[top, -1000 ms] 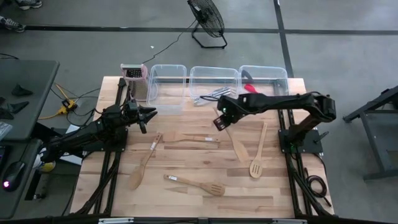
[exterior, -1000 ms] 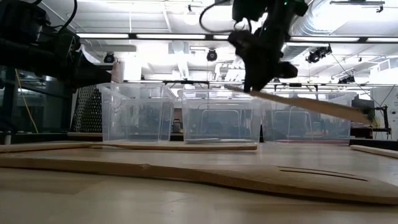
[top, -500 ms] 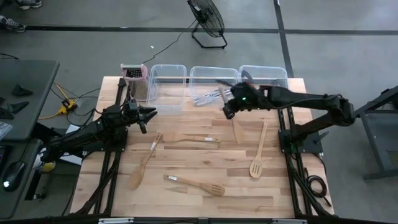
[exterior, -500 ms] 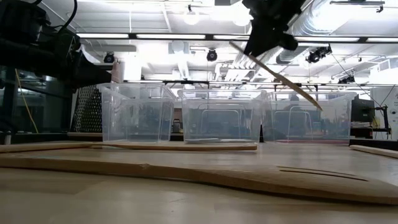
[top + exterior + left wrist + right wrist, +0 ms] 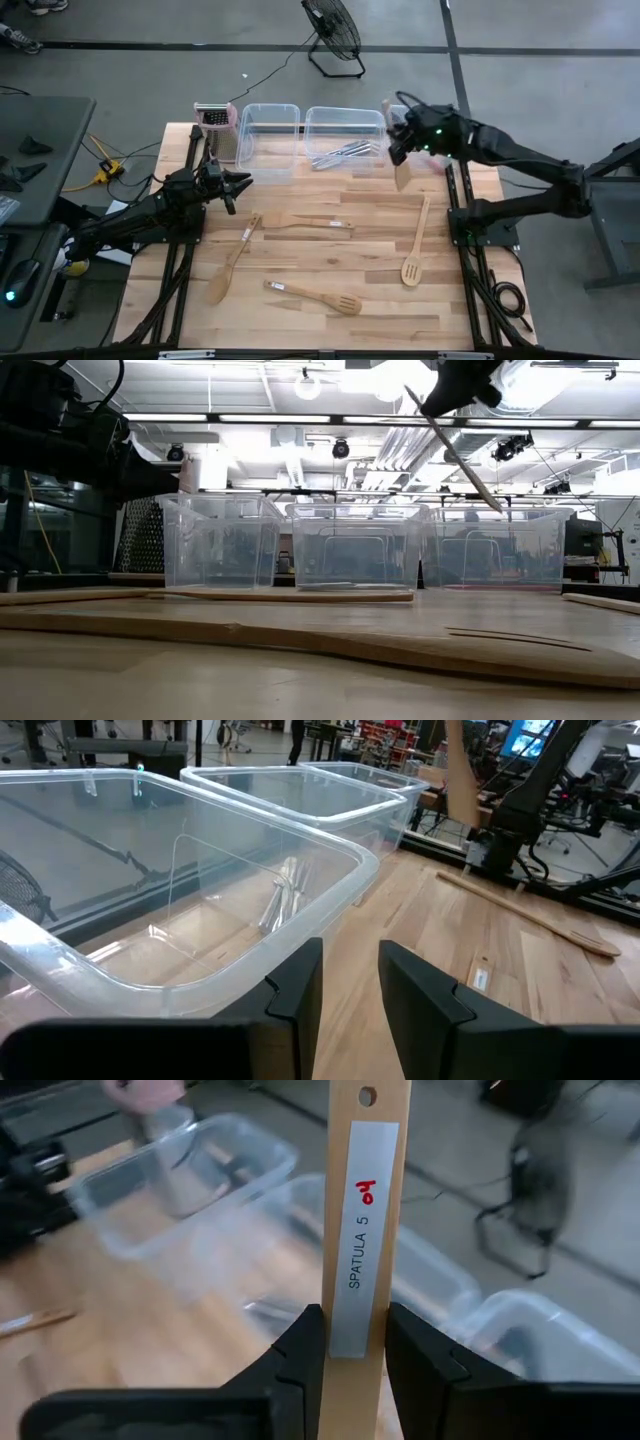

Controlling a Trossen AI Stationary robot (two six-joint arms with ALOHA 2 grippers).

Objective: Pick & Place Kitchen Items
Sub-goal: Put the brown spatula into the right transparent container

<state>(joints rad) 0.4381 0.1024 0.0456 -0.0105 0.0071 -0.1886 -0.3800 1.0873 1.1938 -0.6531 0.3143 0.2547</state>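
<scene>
On my left I see the upright metal box grater with the pinkish top (image 5: 214,128) at the table's back edge, and near it the left gripper (image 5: 240,183) waits low over the wood just in front of the first clear plastic tub (image 5: 268,135), its fingers (image 5: 300,982) nearly together with a narrow gap and nothing between them. Ahead of it several light wooden spoons and spatulas (image 5: 300,222) lie flat on the butcher-block table (image 5: 300,262). The middle clear tub (image 5: 343,125) holds silvery metal cutlery (image 5: 338,154). Further right, the right gripper (image 5: 398,148) hangs high beside the third clear tub (image 5: 440,118), clamped on the handle of a light wooden spatula (image 5: 362,1230), which tilts steeply with its blade (image 5: 403,177) down. A slotted wooden spoon (image 5: 414,248) lies below it.
</scene>
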